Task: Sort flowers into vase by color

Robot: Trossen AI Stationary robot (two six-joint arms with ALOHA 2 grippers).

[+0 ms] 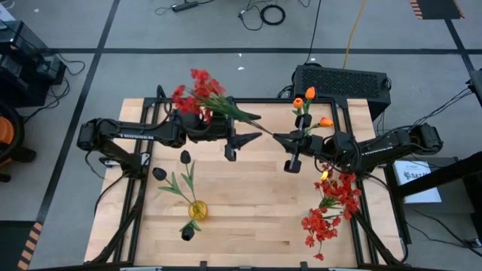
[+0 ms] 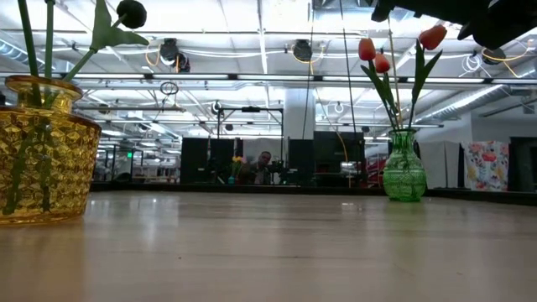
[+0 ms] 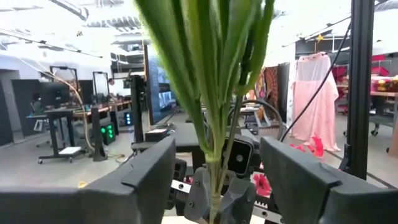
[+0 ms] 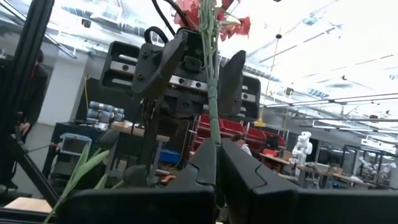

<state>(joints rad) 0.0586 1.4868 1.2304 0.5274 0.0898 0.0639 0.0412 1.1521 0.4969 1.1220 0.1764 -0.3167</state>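
Note:
A red flower [image 1: 197,92] with a long green stem hangs in the air between the two arms, its bloom toward the table's far left. My right gripper [image 1: 277,137] is shut on the stem's thin lower end. My left gripper [image 1: 239,144] is open, with one finger on either side of the leafy stem [image 3: 214,124] and apart from it. In the right wrist view the left gripper [image 4: 199,68] faces me, with the red bloom [image 4: 208,15] behind it. Black tulips stand in a yellow vase [image 1: 197,209]. Orange tulips stand in a green vase [image 2: 404,172]. My right gripper pinches the red flower's stem near its lower end [image 4: 214,140] between its two shut fingers [image 4: 239,168]. The fingers come level from the table's right and lie roughly along the stem. The flower is lifted clear, and its stem runs on through the left gripper's open fingers.
More red flowers [image 1: 331,203] lie on the table's near right part, under the right arm. The yellow vase [image 2: 42,155] stands near left of centre and the green vase [image 1: 303,124] at the far right. Bare wood [image 1: 256,211] lies between them.

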